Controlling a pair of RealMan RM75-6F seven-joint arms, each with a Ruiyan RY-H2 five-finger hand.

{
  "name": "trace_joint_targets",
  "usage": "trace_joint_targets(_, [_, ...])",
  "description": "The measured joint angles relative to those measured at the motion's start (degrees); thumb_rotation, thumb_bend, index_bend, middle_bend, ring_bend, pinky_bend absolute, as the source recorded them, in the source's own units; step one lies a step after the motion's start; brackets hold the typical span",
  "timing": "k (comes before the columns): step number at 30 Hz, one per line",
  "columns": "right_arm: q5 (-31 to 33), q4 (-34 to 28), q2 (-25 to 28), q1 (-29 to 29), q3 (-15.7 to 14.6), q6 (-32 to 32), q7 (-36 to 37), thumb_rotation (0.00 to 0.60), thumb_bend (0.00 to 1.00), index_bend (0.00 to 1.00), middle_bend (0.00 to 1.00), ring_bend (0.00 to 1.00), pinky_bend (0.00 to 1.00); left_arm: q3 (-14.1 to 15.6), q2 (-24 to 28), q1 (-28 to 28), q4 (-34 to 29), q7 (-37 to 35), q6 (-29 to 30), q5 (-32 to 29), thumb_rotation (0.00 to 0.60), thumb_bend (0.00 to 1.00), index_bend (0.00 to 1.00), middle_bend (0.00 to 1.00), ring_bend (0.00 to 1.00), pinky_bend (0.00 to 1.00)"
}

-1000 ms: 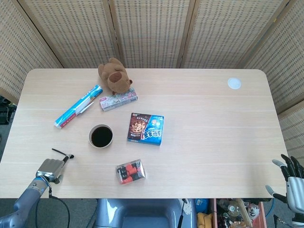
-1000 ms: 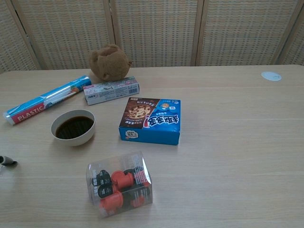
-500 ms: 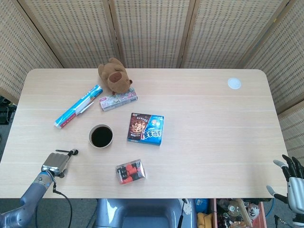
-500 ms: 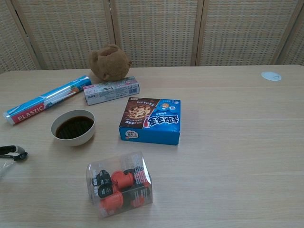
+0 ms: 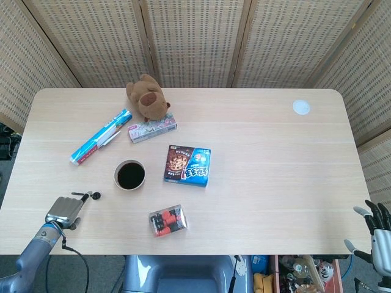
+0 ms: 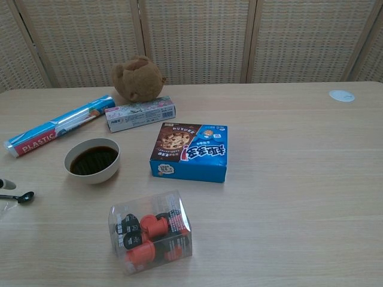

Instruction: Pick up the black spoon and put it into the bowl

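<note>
The black spoon lies flat on the table at the front left, its head pointing right toward the bowl. The chest view shows the spoon at the left edge and the white bowl of dark liquid to its upper right. My left hand sits just in front and left of the spoon's handle, fingers stretched toward it; no grip shows. One fingertip hovers just above the handle. My right hand hangs off the table's front right corner with its fingers spread, holding nothing.
A clear box of red and black pieces stands right of the spoon. A blue cookie box lies right of the bowl. A plastic-wrap roll, a flat carton and a plush bear sit behind. A white disc lies far right.
The spoon slid right and turned level over the first half second, then stayed put. My left hand has since drawn back to the left, away from the spoon.
</note>
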Motion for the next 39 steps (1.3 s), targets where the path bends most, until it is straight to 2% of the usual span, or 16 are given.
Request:
trace_joint_targets(13, [-0.2,-0.6,0.0,0.2,0.1,-0.2,-0.9,0.600,0.26,0.27,0.19,0.05,0.20,1.2,-1.5,0.4,4.6,-0.6,-2.5,-4.7,0.600,0.49,0.00,0.83,0.72,0.61])
trace_joint_targets(31, [0.1,-1.1,0.2,-0.3,0.1,-0.1,-1.5,0.600,0.26,0.27,0.19,0.05,0.20,0.2,-4.2,-1.8,8.0,-0.1,-4.2,-7.4,0.600,0.49,0.00,0.83,0.72,0.60])
trace_joint_targets(39, [0.0,-1.0,0.1,-0.4,0.1,0.2,-1.3,0.600,0.26,0.27,0.19,0.05,0.20,-0.7,-4.8,-1.5,7.6,-2.1,-3.2,-4.0,0.600,0.49,0.00,0.80,0.70,0.60])
